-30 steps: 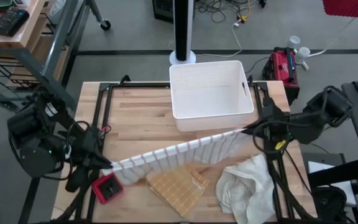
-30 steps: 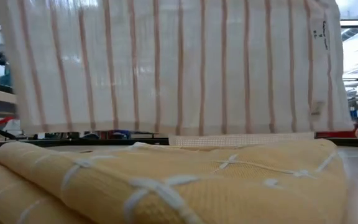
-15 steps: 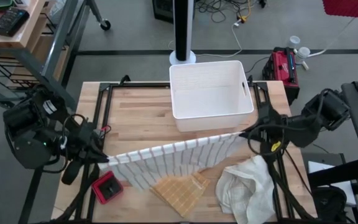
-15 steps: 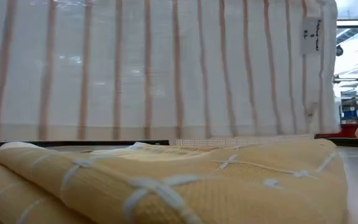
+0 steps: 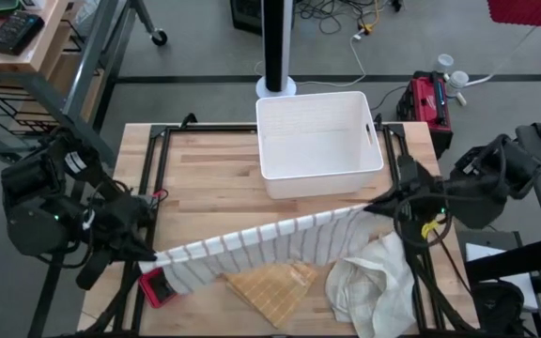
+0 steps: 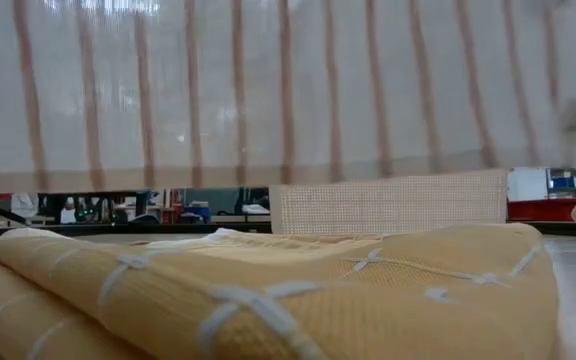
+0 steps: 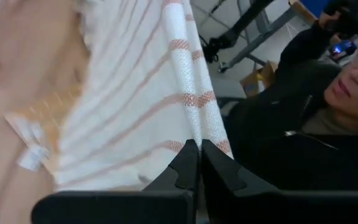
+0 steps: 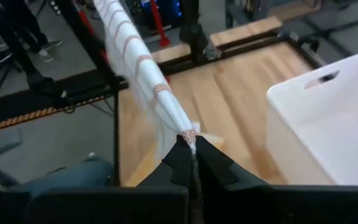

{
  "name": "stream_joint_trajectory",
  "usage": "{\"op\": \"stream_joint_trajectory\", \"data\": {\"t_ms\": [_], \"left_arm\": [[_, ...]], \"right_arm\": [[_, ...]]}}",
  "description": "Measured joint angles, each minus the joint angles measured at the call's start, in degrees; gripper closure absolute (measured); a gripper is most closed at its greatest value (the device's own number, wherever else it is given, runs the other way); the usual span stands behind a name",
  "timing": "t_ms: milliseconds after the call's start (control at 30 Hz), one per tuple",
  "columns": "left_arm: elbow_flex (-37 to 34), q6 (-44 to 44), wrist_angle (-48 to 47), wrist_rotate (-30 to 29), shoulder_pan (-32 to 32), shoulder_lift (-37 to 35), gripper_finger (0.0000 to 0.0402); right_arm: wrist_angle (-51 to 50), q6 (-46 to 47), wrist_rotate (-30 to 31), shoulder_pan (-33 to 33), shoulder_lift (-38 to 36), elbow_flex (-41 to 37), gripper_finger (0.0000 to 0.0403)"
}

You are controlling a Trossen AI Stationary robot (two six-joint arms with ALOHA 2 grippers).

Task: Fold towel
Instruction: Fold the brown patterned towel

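A white towel with thin orange stripes (image 5: 261,244) hangs stretched in the air between my two grippers. My left gripper (image 5: 148,253) is shut on its left end, near the table's front left. My right gripper (image 5: 369,205) is shut on its right end, at the table's right side. In the low view the striped towel (image 6: 288,90) fills the upper half like a curtain. Its lower edge (image 6: 288,180) hangs clear of the table. My left gripper pinches the towel's upper edge at its left corner (image 7: 194,142) between its two fingers. The fingers come from the table's left, slanting down. The cloth runs taut away from them, and the rest hangs below. My right gripper pinches the upper edge at the towel's right corner (image 8: 188,134) between its two fingers. It comes from the table's right, slanting down. The edge is bunched there and is drawn taut toward the other gripper.
A folded yellow waffle towel (image 5: 270,286) lies at the table's near middle, under the hanging towel. A crumpled white cloth (image 5: 374,277) lies near right. A white basket (image 5: 317,141) stands at the far middle. A red item (image 5: 158,286) lies near left. A person in dark clothes (image 7: 291,149) sits by the table.
Both grippers have carried the stretched towel toward the table's near edge, and both have stayed shut. The hanging sheet now covers more of the yellow towel. In the low view it has come closer and its lower edge stands higher.
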Motion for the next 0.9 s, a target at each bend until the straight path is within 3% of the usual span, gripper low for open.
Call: {"op": "stream_joint_trajectory", "data": {"t_ms": [200,400,667,900], "left_arm": [[-0.02,2.36,-2.68,-3.44,-0.02,-0.13,0.0400],[-0.02,3.34,-3.77,-5.32,-0.09,-0.09,0.0389],[-0.04,1.37,-5.97,-11.05,0.00,-0.22,0.0321],[-1.19,-3.87,-13.06,-18.34,0.13,-0.26,0.0270]], "right_arm": [[-0.25,-2.57,1.09,-0.25,0.23,-0.72,0.0390],[-1.03,-3.35,2.51,-0.35,1.13,-1.25,0.0330],[-3.24,-3.20,4.47,-1.28,1.88,-1.31,0.0230],[-4.62,-4.41,7.89,-2.16,1.84,-4.65,0.0184]]}}
